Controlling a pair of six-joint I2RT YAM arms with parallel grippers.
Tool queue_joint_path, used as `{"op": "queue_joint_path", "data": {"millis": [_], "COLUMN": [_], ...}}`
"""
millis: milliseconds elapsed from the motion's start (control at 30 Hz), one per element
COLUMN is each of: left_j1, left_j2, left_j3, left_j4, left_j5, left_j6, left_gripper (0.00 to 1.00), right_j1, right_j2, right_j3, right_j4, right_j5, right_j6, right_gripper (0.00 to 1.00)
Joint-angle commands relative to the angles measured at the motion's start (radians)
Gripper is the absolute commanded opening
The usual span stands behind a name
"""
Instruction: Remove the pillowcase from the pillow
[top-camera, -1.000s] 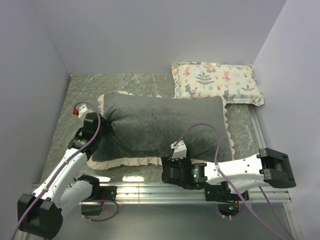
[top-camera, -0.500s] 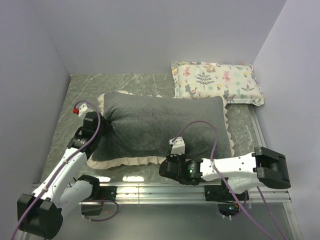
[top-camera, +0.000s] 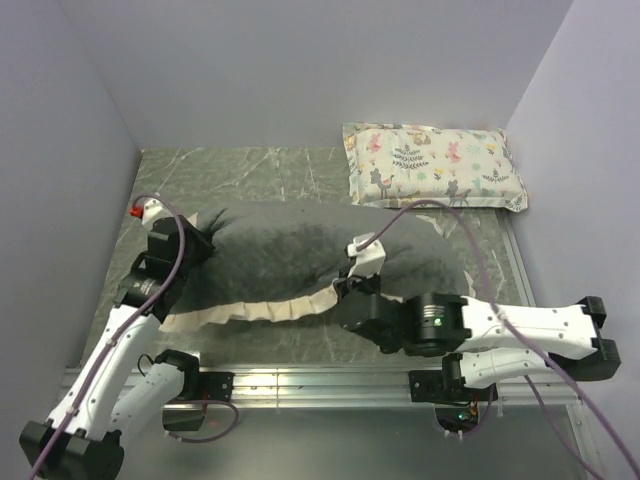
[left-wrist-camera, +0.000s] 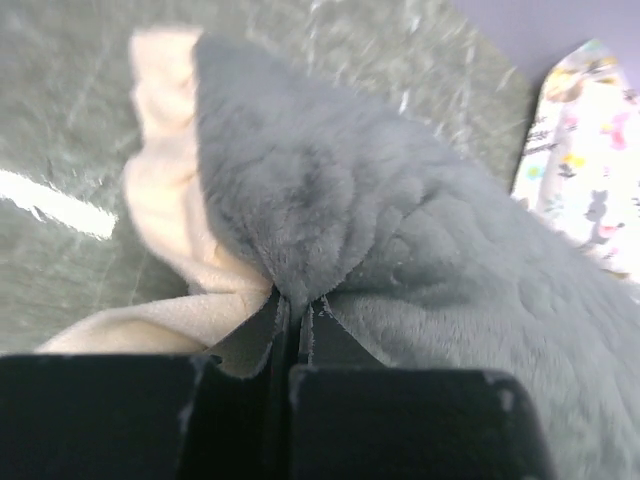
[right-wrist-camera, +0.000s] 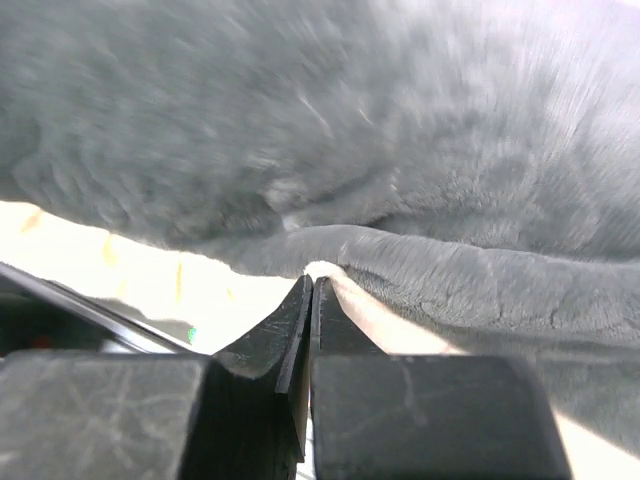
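Observation:
The dark grey plush pillowcase (top-camera: 300, 250) with its cream frill (top-camera: 250, 312) lies across the middle of the table, bunched and raised at both gripped spots. My left gripper (top-camera: 200, 245) is shut on a fold of grey plush at the pillowcase's left end; in the left wrist view the fabric (left-wrist-camera: 400, 230) peaks up from between the closed jaws (left-wrist-camera: 296, 300). My right gripper (top-camera: 348, 290) is shut on the front edge, with cream frill pinched at the jaw tips (right-wrist-camera: 312, 280) under the grey plush (right-wrist-camera: 350, 130). The pillow is outside the pillowcase.
The pastel animal-print pillow (top-camera: 435, 165) lies at the back right corner against the wall. Grey walls close in the marbled table (top-camera: 250, 170) on the left, back and right. A metal rail (top-camera: 300, 385) runs along the near edge by the arm bases.
My right gripper has moved in, shut on the front frill and lifted it. The left arm has pulled its end up. The pillowcase went from flat to stretched and bunched.

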Motion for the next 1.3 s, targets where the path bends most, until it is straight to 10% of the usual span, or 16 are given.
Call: {"op": "queue_joint_path", "data": {"millis": [0,267,367,867,1267], "left_j1": [-0.002,-0.002,-0.001,-0.007,-0.143], "left_j2": [-0.066,0.018,0.059,0.137,0.282], "left_j3": [0.158,0.388,0.483,0.453,0.203], "left_j4": [-0.017,-0.041,-0.029,0.032,0.206], "left_j5": [0.001,-0.013,0.004,0.282,0.221], "left_j6": [0.077,0.152,0.186,0.213,0.114], "left_gripper": [0.01,0.74,0.86,0.96,0.92], "right_j1": [-0.002,-0.48,-0.647,-0.836,-0.784], "right_j2": [-0.035,0.146,0.263,0.861,0.912], "right_j3": [0.208,0.421,0.468,0.871,0.735], "right_j4": [0.083,0.215,0.269,0.204,0.267], "right_j5": [0.071,-0.415,-0.606,-0.857,-0.894], "right_j6": [-0.195,-0.365,-0.35,-0.313,-0.22], "right_gripper": [0.0,0.0,0.0,0.0,0.0]}}
